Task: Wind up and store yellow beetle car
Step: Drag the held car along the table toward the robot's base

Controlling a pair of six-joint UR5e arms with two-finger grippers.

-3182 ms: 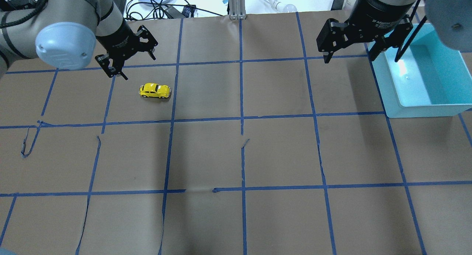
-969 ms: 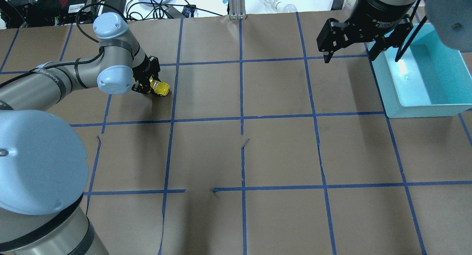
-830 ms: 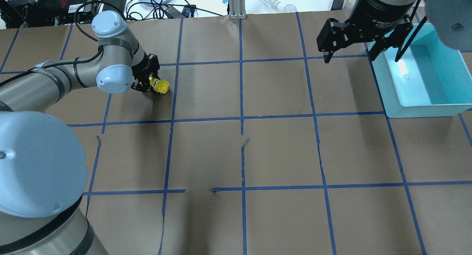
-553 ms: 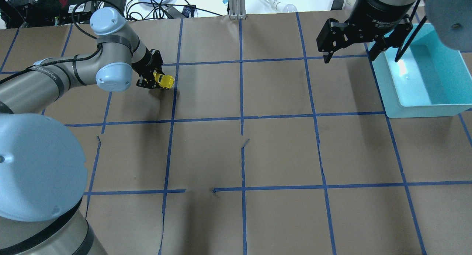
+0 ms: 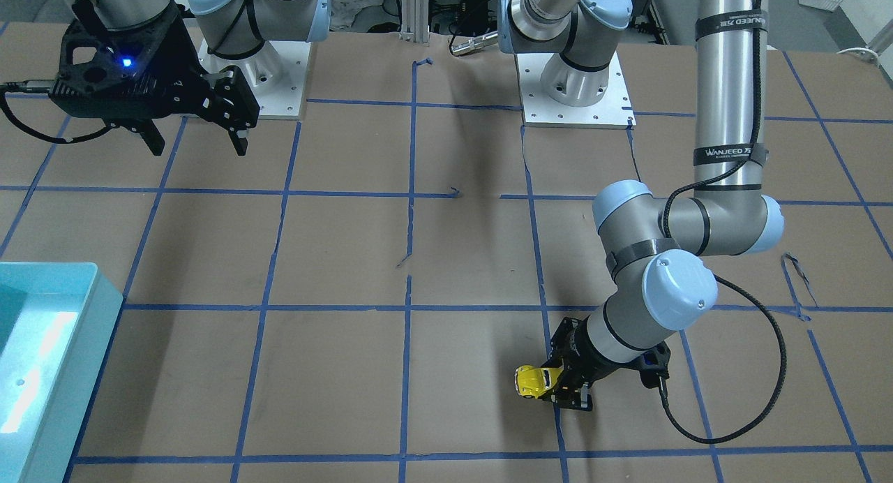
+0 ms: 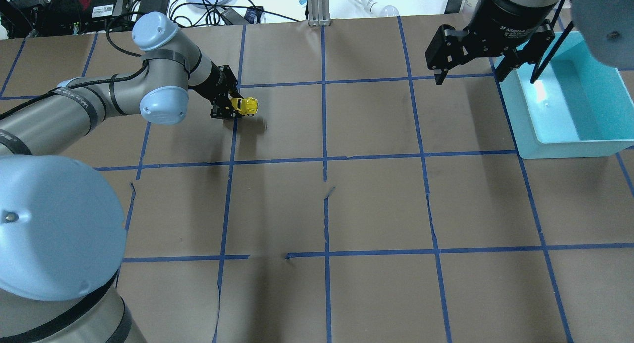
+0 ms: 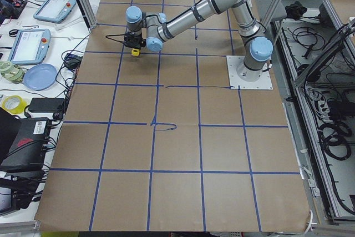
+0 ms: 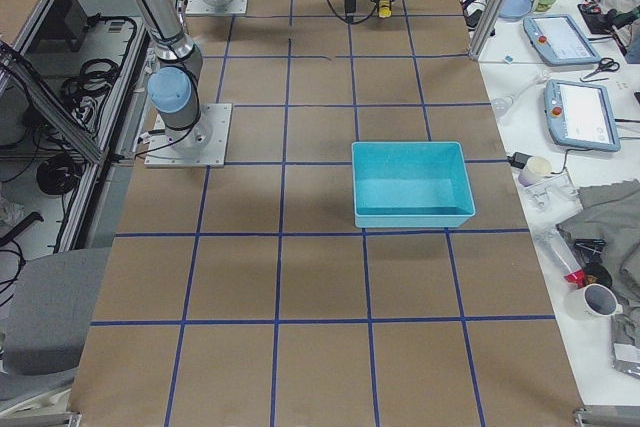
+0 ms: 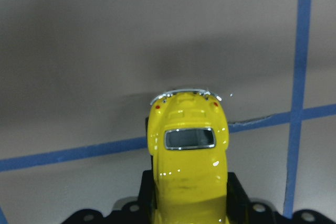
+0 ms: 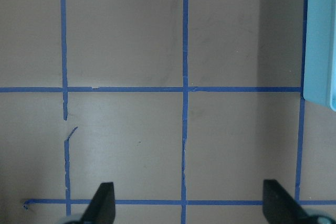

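Observation:
The yellow beetle car (image 6: pixel 245 105) is held in my left gripper (image 6: pixel 229 106), which is shut on its sides low over the brown table. It also shows in the front view (image 5: pixel 534 381) and fills the left wrist view (image 9: pixel 187 150), rear window up. My right gripper (image 6: pixel 468 70) is open and empty, high beside the teal bin (image 6: pixel 569 102). Its two fingertips (image 10: pixel 102 203) show wide apart in the right wrist view.
The table is brown paper with a blue tape grid (image 6: pixel 324 159). The teal bin (image 5: pixel 42 357) sits at the right edge of the overhead view. Cables, a plate and boxes (image 6: pixel 208 1) lie beyond the far edge. The arm bases (image 5: pixel 572 85) stand at the robot's side.
My left gripper came down onto the car, shut on it, and has since moved it to the right across a tape line. The right arm has not moved.

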